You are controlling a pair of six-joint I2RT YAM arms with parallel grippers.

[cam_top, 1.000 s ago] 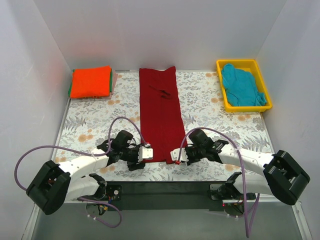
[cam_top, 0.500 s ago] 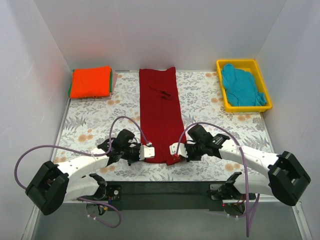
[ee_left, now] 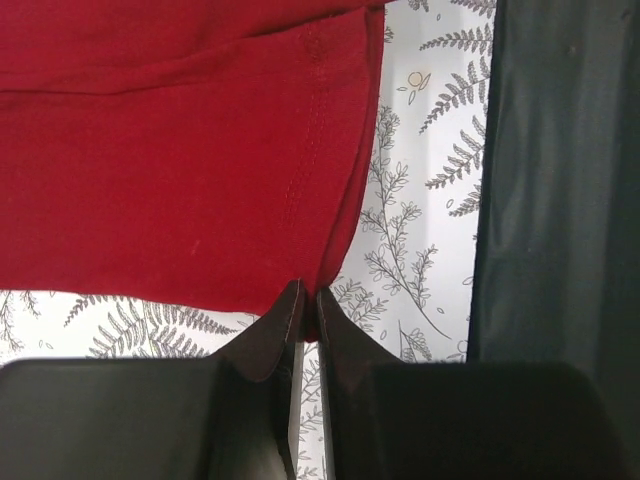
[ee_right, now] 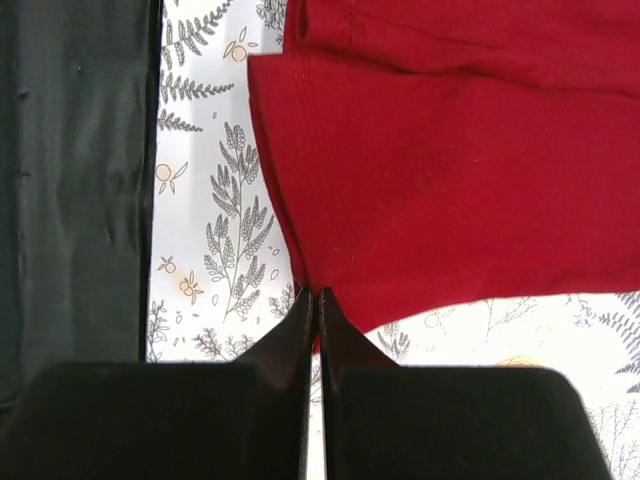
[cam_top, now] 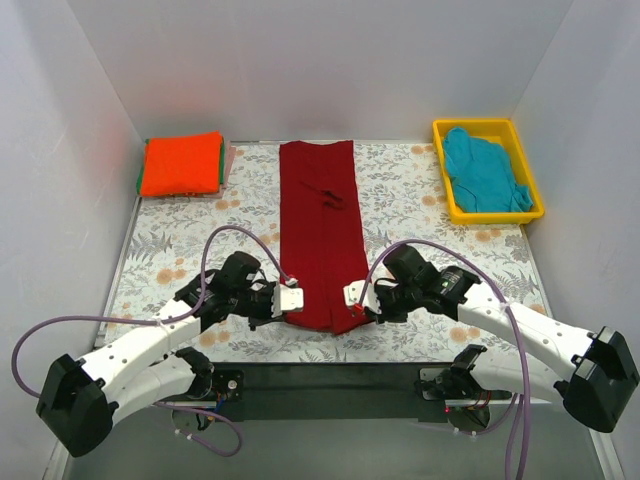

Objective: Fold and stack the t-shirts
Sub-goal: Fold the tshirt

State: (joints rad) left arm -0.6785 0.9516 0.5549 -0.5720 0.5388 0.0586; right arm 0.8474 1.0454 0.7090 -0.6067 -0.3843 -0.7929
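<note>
A soft, dark red cloth t-shirt (cam_top: 320, 225), folded into a long narrow strip, lies down the middle of the desk (cam_top: 180, 250). The desk is covered in a white sheet printed with grey ferns and small orange blossoms. The left pincer (cam_top: 297, 299) is clenched on the strip's near left corner, and the right pincer (cam_top: 350, 297) is clenched on its near right corner. Between them the near edge sags in a shallow curve.

The left wrist view shows slim black fingertips (ee_left: 280, 335) pressed together on the cloth edge, just beside a hem with two rows of stitching. The right wrist view shows the same pinch on the other corner. The fabric there is matte, with soft creases. A matte black strip (ee_left: 555, 200) runs along the desk's near side.

At the far left corner, a bright orange-red t-shirt (cam_top: 182, 163) is folded into a neat rectangle. It tops a low stack of folded cloth (cam_top: 229, 160) whose green and pink edges peek out beneath. At the far right, a crumpled teal t-shirt (cam_top: 483, 172) lies inside a rectangular yellow plastic bin (cam_top: 478, 125).
</note>
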